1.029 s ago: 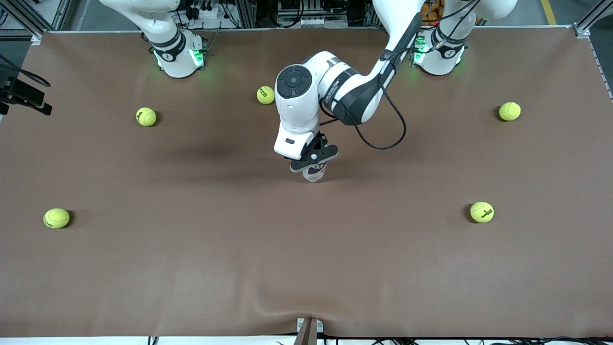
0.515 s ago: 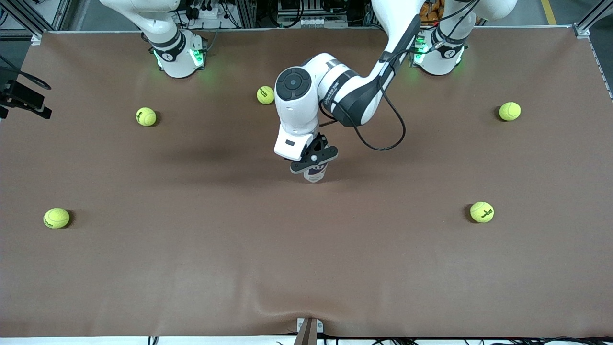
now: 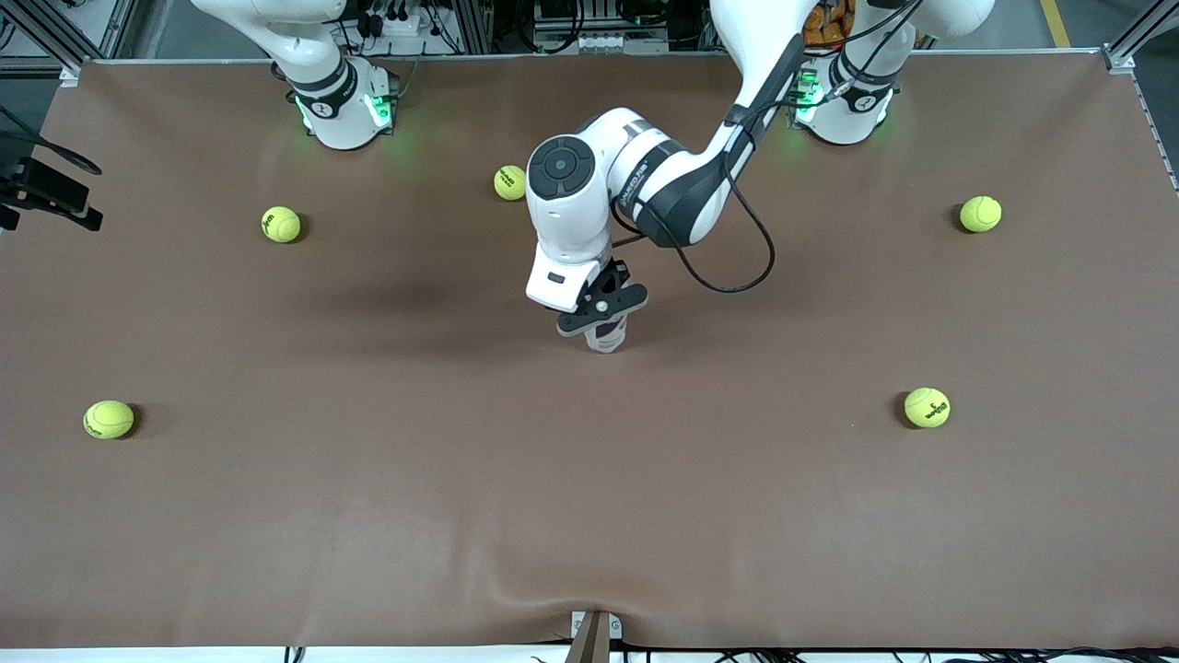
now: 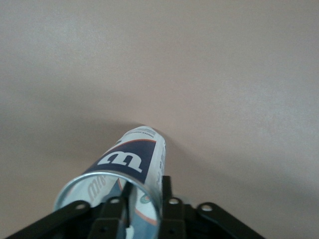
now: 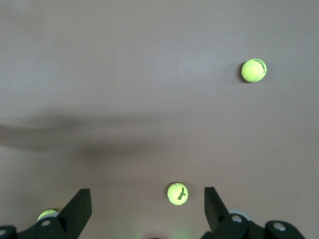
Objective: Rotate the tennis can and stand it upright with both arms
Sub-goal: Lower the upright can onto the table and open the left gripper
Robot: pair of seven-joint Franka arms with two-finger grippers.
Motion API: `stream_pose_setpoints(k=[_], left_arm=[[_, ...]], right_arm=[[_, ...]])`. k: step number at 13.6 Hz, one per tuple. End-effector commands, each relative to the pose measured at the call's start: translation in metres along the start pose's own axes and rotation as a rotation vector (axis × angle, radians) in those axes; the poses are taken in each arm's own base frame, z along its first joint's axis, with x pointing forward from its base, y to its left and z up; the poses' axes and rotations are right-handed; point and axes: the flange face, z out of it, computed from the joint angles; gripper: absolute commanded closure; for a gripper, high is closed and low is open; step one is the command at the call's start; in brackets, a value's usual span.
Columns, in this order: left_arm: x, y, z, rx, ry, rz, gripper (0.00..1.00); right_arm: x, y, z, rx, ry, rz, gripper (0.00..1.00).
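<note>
**Navy, white and yellow-green on a brown table**

We see a plain matte brown table (image 3: 589, 516). The tennis can (image 4: 130, 164) wears a navy band with a white "W" logo, a white panel further along it, and a silvery metal rim around clear plastic. The left gripper (image 3: 602, 311) on it is black; the left arm (image 3: 645, 175) is white with black joint bands. Five yellow-green tennis balls (image 3: 927, 407) carry dark printed lettering. The right gripper (image 5: 147, 214) shows black fingers (image 5: 79, 206). Both robot bases (image 3: 345, 106) glow green at their white collars.
</note>
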Motion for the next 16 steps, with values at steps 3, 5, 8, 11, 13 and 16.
stream_pose_setpoints(k=[3, 5, 8, 11, 13, 16], left_arm=[[0.002, 0.005, -0.010, -0.016, 0.038, -0.008, 0.19], [0.003, 0.004, -0.017, -0.025, 0.039, -0.012, 0.17], [0.021, -0.007, -0.051, -0.068, 0.044, -0.039, 0.08], [0.035, -0.024, -0.099, -0.107, 0.047, -0.067, 0.00], [0.049, -0.043, -0.118, -0.078, 0.036, -0.089, 0.00], [0.091, -0.081, -0.154, -0.084, 0.045, -0.092, 0.00]], right_arm=[[-0.001, -0.027, 0.005, -0.008, -0.019, -0.035, 0.00], [-0.002, -0.025, 0.006, -0.007, -0.028, -0.034, 0.00], [-0.004, -0.030, 0.005, -0.001, -0.045, -0.041, 0.00], [0.005, -0.041, 0.017, -0.015, -0.055, -0.062, 0.00], [0.003, -0.028, 0.014, -0.016, -0.059, -0.049, 0.00], [0.005, -0.008, 0.010, -0.011, -0.036, -0.005, 0.00]])
